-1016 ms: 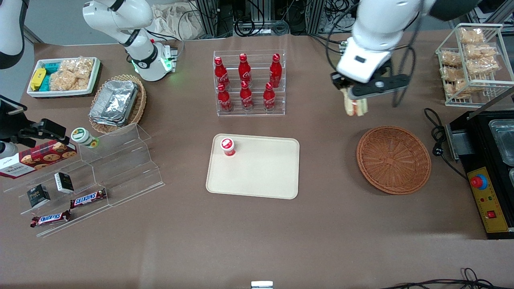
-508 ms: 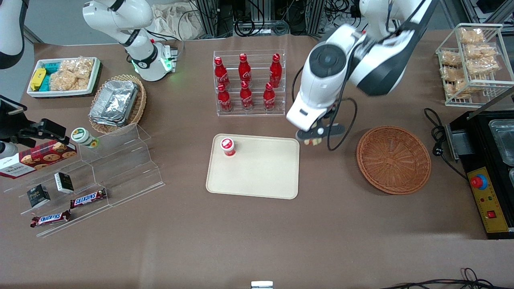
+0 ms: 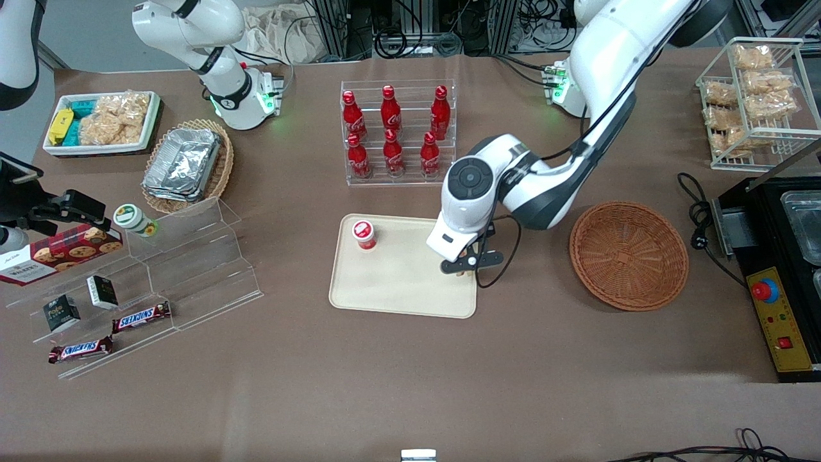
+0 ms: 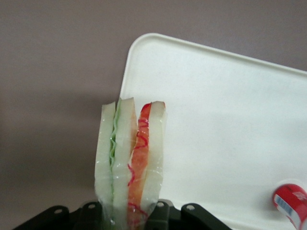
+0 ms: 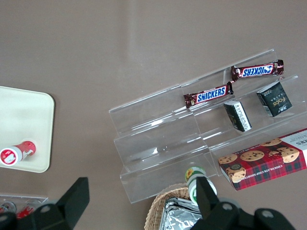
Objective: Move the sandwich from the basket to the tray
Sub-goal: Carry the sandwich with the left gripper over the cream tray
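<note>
My left gripper point(image 3: 466, 267) hangs low over the cream-beige tray point(image 3: 397, 289), at the tray edge nearest the round brown wicker basket point(image 3: 628, 255). It is shut on the sandwich point(image 4: 130, 158), a wedge of pale bread with green and red-orange filling, held upright over the tray's rim point(image 4: 125, 72). In the front view the sandwich is almost wholly hidden under the gripper. The basket holds nothing and lies toward the working arm's end of the table.
A small red-capped cup point(image 3: 363, 234) stands on the tray near its corner toward the bottle rack point(image 3: 397, 131). A black appliance point(image 3: 779, 269) and a wire rack of snack bags point(image 3: 757, 96) sit at the working arm's end. Acrylic steps point(image 3: 160, 282) with snacks sit at the parked arm's end.
My left gripper has carried the sandwich from above the table near the basket down and across to the tray's edge.
</note>
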